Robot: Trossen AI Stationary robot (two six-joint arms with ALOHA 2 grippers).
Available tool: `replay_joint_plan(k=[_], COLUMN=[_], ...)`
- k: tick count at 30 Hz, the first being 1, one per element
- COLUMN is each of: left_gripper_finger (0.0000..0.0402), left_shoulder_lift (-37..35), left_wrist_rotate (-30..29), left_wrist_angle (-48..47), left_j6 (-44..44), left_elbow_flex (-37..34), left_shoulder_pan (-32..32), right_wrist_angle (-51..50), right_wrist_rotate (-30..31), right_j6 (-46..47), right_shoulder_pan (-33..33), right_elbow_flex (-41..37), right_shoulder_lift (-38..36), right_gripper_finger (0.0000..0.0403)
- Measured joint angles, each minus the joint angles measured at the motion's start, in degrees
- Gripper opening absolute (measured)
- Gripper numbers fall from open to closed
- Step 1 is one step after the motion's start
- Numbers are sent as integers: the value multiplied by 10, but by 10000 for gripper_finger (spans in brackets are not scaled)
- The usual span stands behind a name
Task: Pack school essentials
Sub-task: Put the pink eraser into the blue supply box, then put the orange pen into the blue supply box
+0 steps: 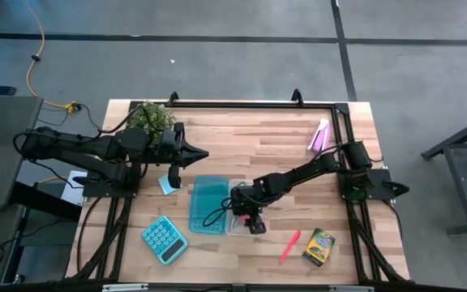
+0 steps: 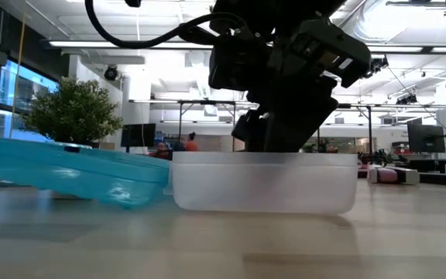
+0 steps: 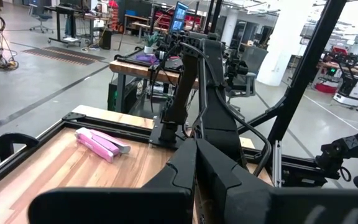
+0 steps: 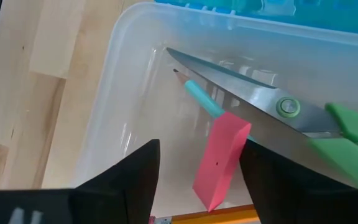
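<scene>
1. Both arms: black jointed segments, matte finish, black cable looping beside the right arm's wrist
2. Left gripper (image 1: 199,153): tapered dark fingers
3. Right gripper (image 4: 197,180): two flat black fingers, plain

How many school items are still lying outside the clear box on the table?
3. The pink marker and crayon box lie at the near right; the light-blue note pad sits by the teal lid. The arms may hide others.
</scene>
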Motion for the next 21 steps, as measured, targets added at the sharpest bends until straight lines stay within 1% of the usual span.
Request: replay_joint_plan(k=[6,10,16,21], left_gripper_finger=[0,0,0,0], left_shoulder_lift=[0,0,0,0], left_wrist_rotate=[0,0,0,0], left_wrist_angle=[0,0,0,0], left_j6=[0,0,0,0], left_elbow_flex=[0,0,0,0], left_shoulder_pan=[0,0,0,0], right_wrist_angle=[-7,-20,-81,-134], right_wrist_rotate=[3,30,68,106], right_j6=[-5,-24,-61,-75], right_shoulder_pan=[0,0,-4,-25], right_elbow_flex=[0,0,0,0], right_shoulder_lift=[-12,-40,-104,-184], right_gripper_finger=[213,213,213,213])
